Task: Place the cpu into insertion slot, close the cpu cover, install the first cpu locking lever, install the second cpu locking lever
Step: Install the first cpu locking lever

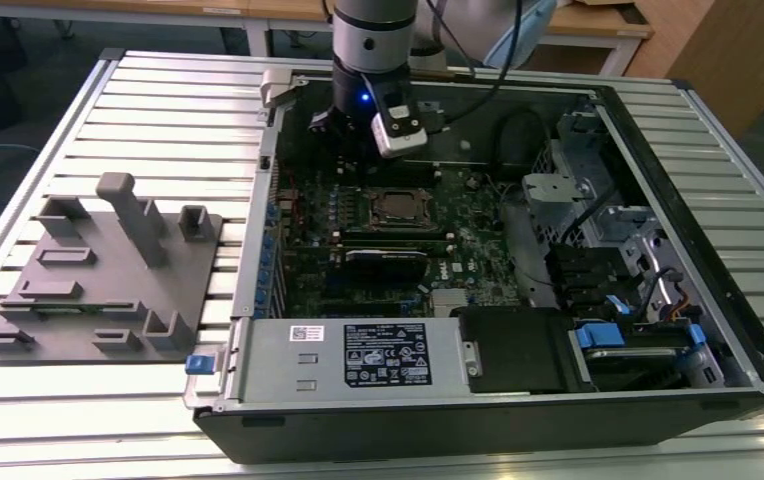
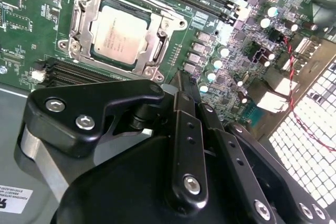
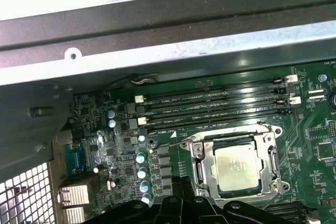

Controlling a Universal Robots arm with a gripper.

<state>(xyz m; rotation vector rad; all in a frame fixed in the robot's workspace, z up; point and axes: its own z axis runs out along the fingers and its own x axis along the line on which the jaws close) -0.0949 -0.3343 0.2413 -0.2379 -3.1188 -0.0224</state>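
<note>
Black jaws look pressed together, empty. Beyond them the dull silver-tan square cpu [image 2: 119, 34] lies in the silver-rimmed insertion slot [image 2: 71, 46] beneath the thin silver cpu cover [image 2: 156, 43]; a misjudged descent could gouge the green motherboard [image 2: 31, 19].

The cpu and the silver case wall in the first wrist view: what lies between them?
In the first wrist view, the rim of the cpu cover and the long black memory slots lie between the cpu and the case wall.
</note>
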